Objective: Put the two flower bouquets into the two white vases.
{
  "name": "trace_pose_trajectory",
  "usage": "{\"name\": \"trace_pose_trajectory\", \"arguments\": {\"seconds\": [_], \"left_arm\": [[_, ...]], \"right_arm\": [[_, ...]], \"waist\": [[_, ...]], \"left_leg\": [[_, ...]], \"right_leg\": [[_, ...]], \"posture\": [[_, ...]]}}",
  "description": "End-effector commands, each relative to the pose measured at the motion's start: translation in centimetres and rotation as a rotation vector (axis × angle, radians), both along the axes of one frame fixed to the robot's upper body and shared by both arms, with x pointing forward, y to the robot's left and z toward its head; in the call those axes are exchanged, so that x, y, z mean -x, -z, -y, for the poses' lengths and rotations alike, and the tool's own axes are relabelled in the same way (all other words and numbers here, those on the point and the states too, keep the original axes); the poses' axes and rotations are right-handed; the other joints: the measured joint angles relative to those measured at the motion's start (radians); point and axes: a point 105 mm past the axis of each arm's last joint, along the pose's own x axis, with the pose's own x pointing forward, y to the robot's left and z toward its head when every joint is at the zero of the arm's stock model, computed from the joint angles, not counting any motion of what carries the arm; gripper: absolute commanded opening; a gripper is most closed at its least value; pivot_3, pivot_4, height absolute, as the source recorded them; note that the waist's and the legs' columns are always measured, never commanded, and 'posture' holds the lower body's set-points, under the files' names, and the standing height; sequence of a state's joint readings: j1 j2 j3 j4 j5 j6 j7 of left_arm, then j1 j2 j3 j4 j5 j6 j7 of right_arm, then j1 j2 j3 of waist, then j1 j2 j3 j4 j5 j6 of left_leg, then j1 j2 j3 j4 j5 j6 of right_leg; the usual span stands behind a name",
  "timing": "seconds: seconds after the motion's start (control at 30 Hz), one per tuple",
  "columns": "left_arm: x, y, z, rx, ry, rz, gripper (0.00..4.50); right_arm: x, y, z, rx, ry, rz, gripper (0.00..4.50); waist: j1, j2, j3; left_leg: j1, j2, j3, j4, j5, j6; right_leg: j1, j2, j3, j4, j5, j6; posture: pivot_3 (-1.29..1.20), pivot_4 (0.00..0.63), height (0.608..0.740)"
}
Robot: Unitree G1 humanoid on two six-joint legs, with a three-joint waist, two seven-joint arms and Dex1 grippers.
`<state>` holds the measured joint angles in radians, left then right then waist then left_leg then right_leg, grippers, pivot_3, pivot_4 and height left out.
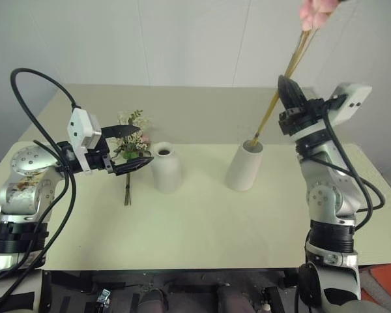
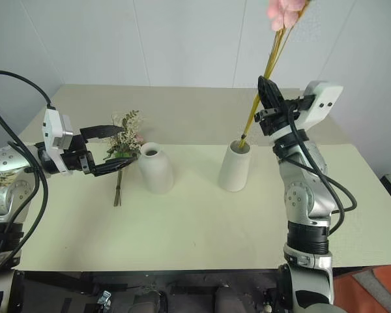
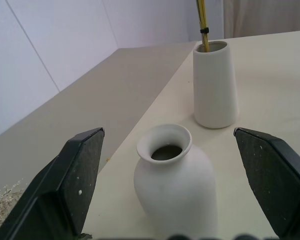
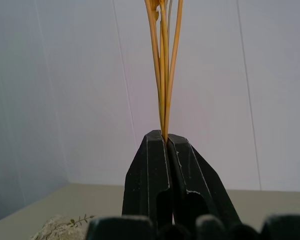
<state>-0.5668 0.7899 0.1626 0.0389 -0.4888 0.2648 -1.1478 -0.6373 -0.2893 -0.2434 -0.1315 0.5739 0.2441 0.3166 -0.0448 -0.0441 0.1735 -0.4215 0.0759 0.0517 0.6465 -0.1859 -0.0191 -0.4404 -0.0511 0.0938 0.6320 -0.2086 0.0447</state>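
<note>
On the pale tabletop (image 1: 202, 228), the small matte white bottle-shaped vase (image 1: 165, 167) at centre left stands empty, with the left gripper (image 1: 131, 149) hanging beside it, jaws spread wide on nothing. Just behind them the bushy bunch of pink roses, cream sprigs and green leaves (image 1: 131, 145) lies flat, so that half looks undone. To the right, the thin bunch of long yellow stems with pink blossoms (image 1: 288, 68) has its ends in the plain white tapered vase (image 1: 245, 166), the right gripper (image 1: 287, 88) clamped tight on the stems, not yet released.

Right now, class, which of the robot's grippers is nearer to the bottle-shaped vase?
Left. The left gripper, open, hovers just beside the bottle-shaped vase, above the lying bushy bouquet. The right gripper, shut on the yellow stems, is above and to the right of the tapered vase.
</note>
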Motion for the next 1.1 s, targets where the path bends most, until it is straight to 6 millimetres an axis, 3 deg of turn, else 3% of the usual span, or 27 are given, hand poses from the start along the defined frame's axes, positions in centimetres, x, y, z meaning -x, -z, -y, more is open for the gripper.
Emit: {"name": "trace_pose_trajectory", "arguments": {"seconds": [0.03,0.3,0.4,0.43,0.57,0.67,0.77,0.87,1.0,1.1], "left_arm": [[0.3,-1.2,-0.4,0.004,-0.014,0.056,4.50],[0.3,-1.2,-0.4,0.009,-0.020,0.067,4.50],[-0.1,-1.5,-0.6,0.032,-0.072,0.105,4.50],[-0.5,-1.8,-0.7,0.046,-0.118,0.134,4.50],[-3.8,-2.6,-2.5,0.063,-0.542,0.271,4.50],[-4.9,-3.1,-3.9,0.076,-0.771,0.248,4.50],[-5.0,-2.6,-4.4,0.043,-0.828,0.066,4.50],[-5.4,-0.8,-4.1,0.000,-0.788,-0.205,4.50],[-7.1,0.8,-5.2,-0.013,-0.928,-0.394,4.50],[-7.8,2.5,-4.8,-0.059,-0.956,-0.575,4.50]], "right_arm": [[1.1,-0.3,-0.5,0.019,-0.039,0.044,0.55],[2.7,3.0,-1.7,0.059,-0.101,-0.031,3.14],[3.3,4.6,-1.6,0.117,-0.091,-0.094,4.26],[3.5,5.1,-1.5,0.143,-0.092,-0.124,4.43],[4.7,6.3,-0.2,0.251,-0.079,-0.204,4.43],[5.6,6.3,1.3,0.335,-0.089,-0.257,4.43],[6.6,6.5,3.6,0.523,-0.066,-0.328,4.43],[7.3,5.6,6.0,0.606,-0.029,-0.347,4.43],[7.7,4.9,7.0,0.656,-0.017,-0.363,4.43],[7.9,4.9,7.2,0.689,-0.021,-0.370,4.43]], "waist": [[0.000,0.000,0.000],[0.000,0.000,0.000],[0.001,0.000,0.000],[0.002,0.000,0.000],[0.009,0.000,0.000],[0.011,-0.001,0.000],[0.010,-0.001,0.000],[0.007,-0.001,0.000],[0.003,-0.001,0.001],[0.000,-0.002,0.001]], "left_leg": [[0.000,0.000,0.000,0.000,0.000,0.000],[0.000,0.000,0.000,0.000,0.000,0.000],[0.000,0.000,0.000,0.000,0.000,0.000],[0.000,0.000,0.000,0.000,0.000,0.000],[0.001,0.000,0.000,0.001,0.000,0.000],[0.001,0.000,-0.001,0.001,0.000,0.000],[0.000,-0.001,-0.001,0.001,0.000,0.000],[0.000,-0.001,-0.001,0.000,0.000,0.000],[0.005,-0.001,-0.002,0.000,0.000,0.000],[0.007,-0.004,-0.005,0.000,0.000,0.000]], "right_leg": [[0.000,0.000,0.000,0.000,0.000,0.000],[0.000,0.000,0.000,0.000,0.000,0.000],[0.000,0.000,0.000,0.000,0.000,0.000],[0.000,0.000,0.000,0.000,0.000,0.000],[0.001,0.000,0.000,0.000,0.000,0.000],[0.002,0.000,0.000,0.000,0.000,0.001],[0.001,0.000,0.000,-0.001,0.000,0.001],[0.001,0.000,-0.001,-0.001,-0.002,0.004],[0.005,0.000,0.000,-0.001,-0.005,0.009],[0.006,0.000,0.000,-0.001,-0.005,0.009]], "posture": [[0.00,0.150,0.740],[0.00,0.150,0.740],[0.00,0.150,0.740],[0.00,0.150,0.740],[0.00,0.150,0.740],[0.00,0.150,0.740],[0.00,0.150,0.740],[0.00,0.150,0.740],[0.00,0.150,0.740],[0.00,0.150,0.740]]}}
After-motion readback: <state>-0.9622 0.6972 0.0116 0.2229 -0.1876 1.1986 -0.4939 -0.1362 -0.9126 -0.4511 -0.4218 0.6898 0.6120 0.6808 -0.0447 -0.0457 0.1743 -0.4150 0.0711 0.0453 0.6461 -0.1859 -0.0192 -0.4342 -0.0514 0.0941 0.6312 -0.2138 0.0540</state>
